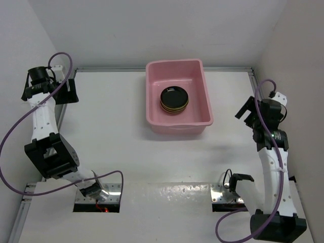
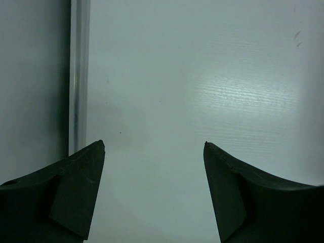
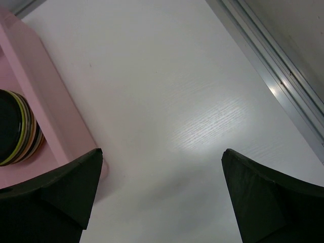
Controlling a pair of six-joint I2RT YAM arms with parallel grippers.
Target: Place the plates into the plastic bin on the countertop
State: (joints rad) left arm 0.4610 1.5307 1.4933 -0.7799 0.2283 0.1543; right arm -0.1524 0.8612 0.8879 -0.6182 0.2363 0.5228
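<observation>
Top external view: plates (image 1: 174, 98) sit as one stack inside the plastic bin (image 1: 178, 126), nr its middle; the bin is at the far centre of the counter (image 1: 126, 136). Only the top plate, glossy black, shows whole. Those under it are just thin rim edges, yellowish & green, so the count can't be told. Right wrist view cuts the stack off at the frame's left edge, w/ part of the top plate's black face and striped rims showing (black, lime, cream-orange). Just one side of the bin is in frame there, its lower end behind a finger. Left wrist view has no bin or plates, only bare counter, a metal rail (image 2: 78, 76) & a grey wall (image 2: 33, 76) at left. In both wrist views the fingers run out the bottom of frame.

Left arm (image 1: 43, 126) is stretched to the far-left corner. The left hand (image 1: 67, 92) is by the wall, well apart from the bin, facing the counter beside the rail. Its fingers (image 2: 76, 192) stand wide apart, nothing btwn them. Right arm (image 1: 273, 162) stands at the right side, w/ the right hand (image 1: 247, 111) to the right of the bin, near but not touching it. Its fingers are also spread wide, only bare counter in the gap.
</observation>
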